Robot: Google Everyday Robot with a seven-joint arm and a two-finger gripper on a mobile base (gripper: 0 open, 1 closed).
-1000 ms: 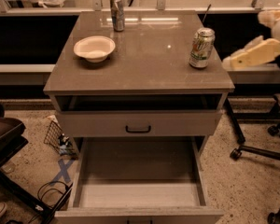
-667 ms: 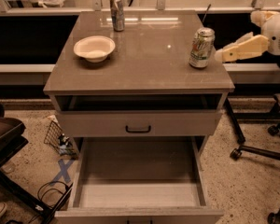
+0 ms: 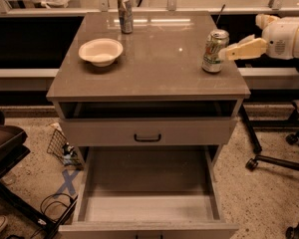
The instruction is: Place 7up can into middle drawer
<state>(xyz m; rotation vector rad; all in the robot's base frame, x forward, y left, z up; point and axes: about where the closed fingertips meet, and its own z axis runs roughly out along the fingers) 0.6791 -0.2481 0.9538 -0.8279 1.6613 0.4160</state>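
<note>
The 7up can (image 3: 214,51), white and green with a silver top, stands upright near the right edge of the cabinet top (image 3: 154,59). My gripper (image 3: 228,52) reaches in from the right at can height, its pale fingertip touching or almost touching the can's right side. The middle drawer (image 3: 147,225) is pulled far out below, wide and deep, with a pale bare floor.
A white bowl (image 3: 100,51) sits at the left of the top. A slim dark silver can (image 3: 124,14) stands at the back. A shallower drawer with a black handle (image 3: 147,138) sits above the open one. Office chair bases (image 3: 284,158) stand at the right, a wire basket (image 3: 60,146) at the left.
My gripper has moved left and slightly down, from clear of the cabinet's right edge to right beside the 7up can. The can has not moved.
</note>
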